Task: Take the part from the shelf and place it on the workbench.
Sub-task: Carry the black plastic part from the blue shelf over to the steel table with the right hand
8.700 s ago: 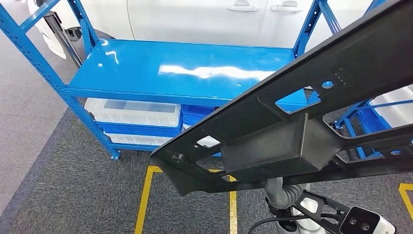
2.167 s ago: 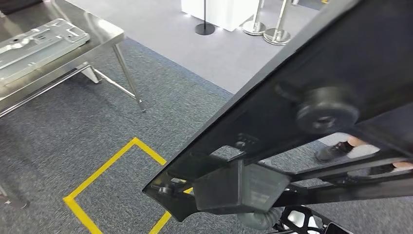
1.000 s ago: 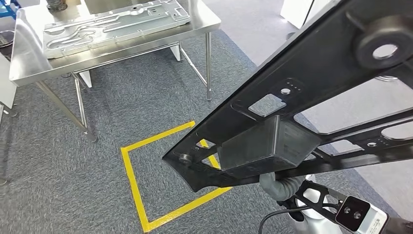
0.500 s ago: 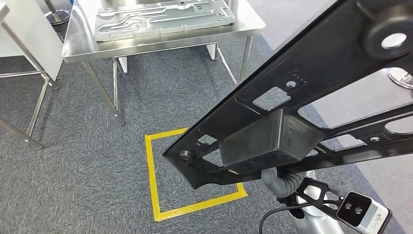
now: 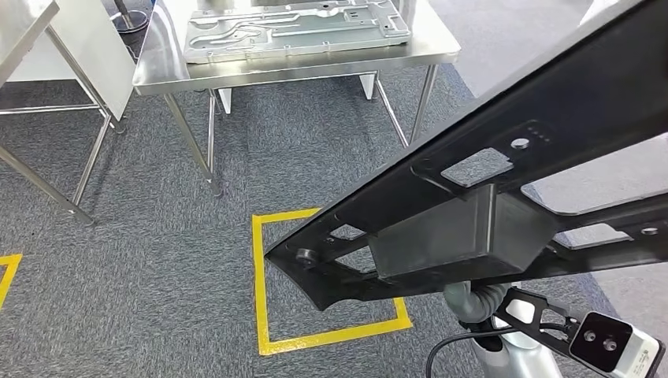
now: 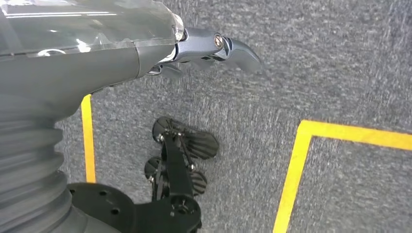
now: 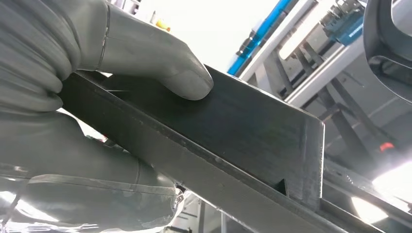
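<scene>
The robot's right hand [image 7: 82, 97] grips a long black part [image 5: 488, 213], thumb pressed flat on one face of a dark panel [image 7: 233, 131] while the fingers wrap the opposite side, as seen from the right wrist. In the head view the part stretches from the lower centre of the frame up to the upper right corner, held aloft above grey carpet [image 5: 142, 268], its box-shaped block [image 5: 465, 240] hanging at mid-length. The left hand [image 6: 214, 48] holds nothing, its dark fingers loosely curled and pointing at the floor, near the top of the left wrist view. A yellow taped square [image 5: 260, 291] marks the carpet at lower centre. At the top of the head view stands the steel workbench [image 5: 157, 71], carrying a pressed metal plate [image 5: 295, 27]; the part is well apart from it.
</scene>
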Available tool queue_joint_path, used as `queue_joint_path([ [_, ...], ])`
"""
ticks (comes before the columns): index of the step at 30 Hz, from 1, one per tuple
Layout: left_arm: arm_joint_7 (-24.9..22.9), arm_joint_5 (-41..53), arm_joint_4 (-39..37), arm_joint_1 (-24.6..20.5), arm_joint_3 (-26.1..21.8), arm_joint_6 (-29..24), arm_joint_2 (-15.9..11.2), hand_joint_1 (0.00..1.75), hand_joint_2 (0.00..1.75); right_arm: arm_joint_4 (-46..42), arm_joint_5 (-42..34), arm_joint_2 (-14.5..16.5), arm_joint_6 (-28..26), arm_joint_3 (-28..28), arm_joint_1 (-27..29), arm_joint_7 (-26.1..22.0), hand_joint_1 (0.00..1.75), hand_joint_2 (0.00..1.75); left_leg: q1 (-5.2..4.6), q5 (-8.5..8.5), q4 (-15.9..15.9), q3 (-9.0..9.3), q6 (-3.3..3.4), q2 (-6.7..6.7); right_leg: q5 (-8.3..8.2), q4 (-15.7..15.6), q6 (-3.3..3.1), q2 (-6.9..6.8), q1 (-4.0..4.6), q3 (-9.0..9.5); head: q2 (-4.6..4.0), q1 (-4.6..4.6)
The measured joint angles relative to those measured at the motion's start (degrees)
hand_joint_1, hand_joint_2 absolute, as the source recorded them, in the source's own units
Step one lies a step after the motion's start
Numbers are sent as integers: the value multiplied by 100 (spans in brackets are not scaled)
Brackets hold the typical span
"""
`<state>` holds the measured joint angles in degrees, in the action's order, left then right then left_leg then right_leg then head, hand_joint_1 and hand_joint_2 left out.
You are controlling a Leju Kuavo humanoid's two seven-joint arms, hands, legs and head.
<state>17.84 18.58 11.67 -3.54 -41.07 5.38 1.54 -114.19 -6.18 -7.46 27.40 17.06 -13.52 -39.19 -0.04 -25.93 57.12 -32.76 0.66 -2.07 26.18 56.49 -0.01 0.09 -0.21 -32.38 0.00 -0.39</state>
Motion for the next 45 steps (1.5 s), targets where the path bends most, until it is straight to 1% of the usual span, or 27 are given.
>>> queue_joint_path([
  [2,47,4,2,-3,-30,23,-9,0,175,-8,1,49,18,-21,-7,1,175,175,5,-134,231,-82,-60,60,-4,-59,-59,-20,-34,68,0,-1],
  [5,86,21,3,-1,-42,51,-12,0,175,-10,4,101,-12,-23,-1,1,175,175,42,-616,1350,-655,-138,136,47,-78,-98,-54,-42,149,0,-1],
  [6,93,33,3,5,-43,55,-13,0,175,-10,5,107,-33,-23,11,1,175,175,53,-682,1643,-833,-155,147,73,-77,-94,-59,-42,175,0,-1],
  [7,97,47,3,13,-44,58,-14,0,175,-10,7,109,-53,-23,24,1,175,175,63,-629,1725,-908,-164,157,102,-75,-85,-62,-44,209,0,-1],
  [8,101,61,3,20,-44,62,-17,0,175,-10,8,110,-74,-23,37,1,175,175,71,-452,1552,-855,-166,169,138,-75,-72,-64,-46,259,0,-1],
  [10,112,87,3,24,-44,67,-27,0,175,-23,8,111,-102,-23,48,1,175,175,73,11,756,-496,-143,205,224,-75,-30,-76,-49,379,0,-1],
  [11,119,101,3,22,-44,70,-33,0,175,-35,9,112,-117,-23,47,1,175,175,58,139,389,-319,-119,224,268,-73,-1,-82,-42,423,0,-1],
  [13,130,124,3,14,-44,82,-40,0,175,-65,16,112,-161,-22,47,1,175,175,29,155,72,-163,-44,239,317,-79,68,-94,-26,467,0,-1],
  [17,146,161,3,19,-44,110,-41,0,175,-132,23,114,-235,-23,52,-1,175,175,34,77,-5,-40,112,187,391,134,186,-85,-43,445,0,1],
  [19,153,175,3,10,-44,113,-43,0,175,-161,15,114,-256,-25,59,-1,175,175,43,36,-29,40,165,178,628,751,224,-58,-57,99,0,1],
  [21,154,180,3,7,-44,113,-46,0,175,-168,2,114,-263,-25,90,-1,175,175,36,-13,-29,85,183,175,890,1490,246,-43,-61,-425,0,1],
  [22,155,180,3,11,-44,113,-46,0,175,-167,-4,114,-262,-25,109,-1,175,175,31,-41,-28,116,182,174,896,1673,244,-40,-62,-612,0,1],
  [23,155,181,3,16,-44,113,-46,0,175,-167,-10,114,-259,-26,120,-1,175,175,28,-73,-27,158,174,174,769,1629,232,-40,-60,-685,0,1],
  [24,155,182,3,18,-44,113,-46,0,175,-167,-18,114,-250,-26,125,-1,175,175,26,-110,-27,213,163,174,526,1373,213,-41,-58,-649,0,1],
  [25,156,184,3,18,-44,113,-45,0,175,-167,-25,114,-240,-27,125,-1,175,175,25,-150,-28,270,146,174,218,954,186,-44,-55,-517,0,1],
  [26,160,186,2,15,-44,113,-44,0,175,-167,-31,114,-227,-28,124,-1,175,175,22,-188,-29,321,122,175,19,566,163,-48,-41,-388,0,1],
  [27,164,189,2,10,-44,113,-44,0,175,-167,-34,114,-213,-28,121,0,175,175,19,-220,-30,346,91,177,-69,286,132,-52,-24,-294,0,1],
  [31,184,199,2,7,-45,113,-51,0,175,-172,-21,113,-190,-33,112,1,175,175,13,-278,46,383,-76,196,-136,80,-14,-46,-5,-208,0,1],
  [33,192,203,3,-1,-45,111,-53,0,175,-178,-18,114,-190,-33,90,1,175,175,24,-438,335,291,-129,196,-136,48,-69,-48,-25,-123,0,0],
  [36,197,211,3,2,-45,107,-53,0,175,-181,-23,114,-190,-32,60,1,175,175,39,-934,1401,-309,-182,196,-92,35,-119,-49,-21,-75,0,-1],
  [37,198,210,3,11,-46,105,-54,0,175,-180,-27,114,-190,-32,61,1,175,175,41,-999,1638,-482,-185,196,-74,38,-125,-43,-17,-65,0,-1],
  [38,198,210,3,19,-46,105,-54,0,175,-179,-32,114,-190,-32,61,1,175,175,42,-940,1665,-558,-179,196,-56,42,-125,-34,-13,-49,0,-1],
  [39,199,211,3,24,-46,104,-54,0,175,-178,-37,114,-191,-32,61,1,175,175,42,-759,1461,-522,-166,197,-36,45,-120,-27,-10,-23,0,-1],
  [41,202,213,3,24,-46,104,-57,0,175,-178,-49,114,-191,-32,60,1,175,175,34,-252,648,-234,-114,202,14,47,-97,-20,-2,47,0,0],
  [42,204,216,3,20,-46,105,-59,0,175,-178,-56,114,-191,-32,59,1,175,175,18,-137,310,-114,-85,205,34,46,-74,-19,2,66,0,0],
  [43,209,220,3,18,-46,105,-61,0,175,-177,-64,114,-190,-32,58,1,175,175,0,-92,100,-45,-50,206,50,35,-44,-18,5,73,0,0],
  [45,218,229,3,28,-46,107,-62,0,175,-177,-81,114,-190,-32,58,1,175,175,-18,-114,-5,-23,21,203,33,60,32,-15,14,78,0,-1],
])
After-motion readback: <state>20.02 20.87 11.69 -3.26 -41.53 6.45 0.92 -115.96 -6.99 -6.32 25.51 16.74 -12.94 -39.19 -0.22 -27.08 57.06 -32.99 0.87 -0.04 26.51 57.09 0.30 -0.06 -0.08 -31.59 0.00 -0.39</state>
